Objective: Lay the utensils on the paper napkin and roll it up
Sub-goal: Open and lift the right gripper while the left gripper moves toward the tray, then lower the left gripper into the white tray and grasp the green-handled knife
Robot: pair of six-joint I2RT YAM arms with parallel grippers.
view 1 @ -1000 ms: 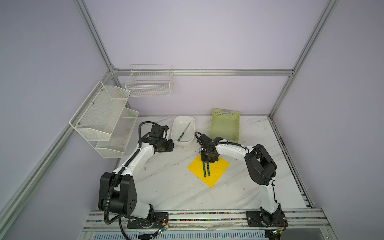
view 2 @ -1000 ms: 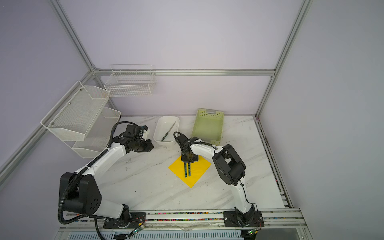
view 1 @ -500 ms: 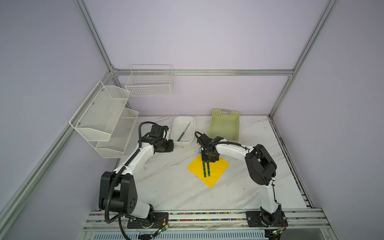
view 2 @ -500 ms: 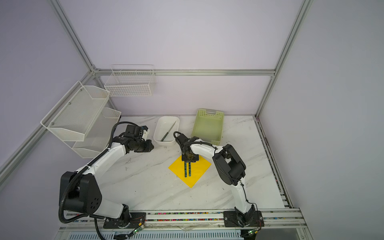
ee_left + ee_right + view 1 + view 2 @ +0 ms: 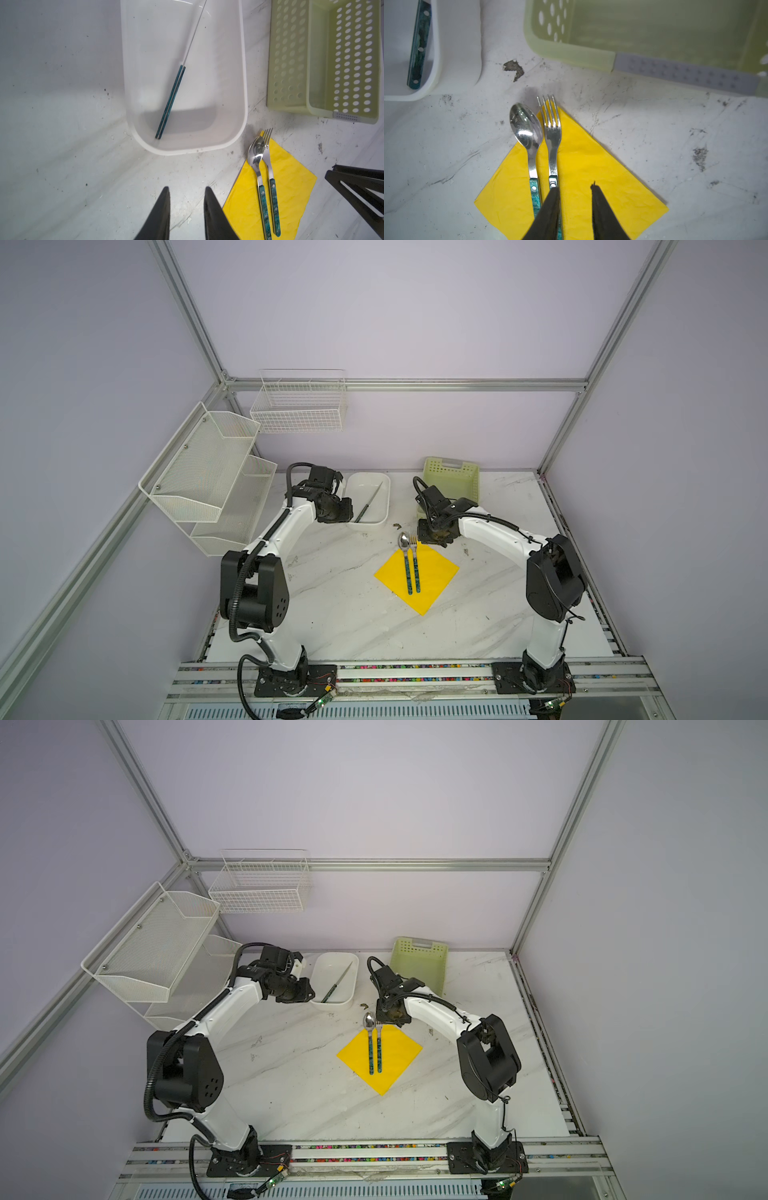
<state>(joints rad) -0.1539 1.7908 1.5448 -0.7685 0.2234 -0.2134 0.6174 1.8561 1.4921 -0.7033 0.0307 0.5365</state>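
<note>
Top views: we see spoon and fork side by side on the napkin, heads overhanging its far corner.
Left wrist: we find the left gripper parted and empty, off the napkin's left side; the knife rests in a tub, clear of the napkin.
Right wrist: we find the right gripper parted and empty over the napkin, one finger hiding the fork handle.
</note>
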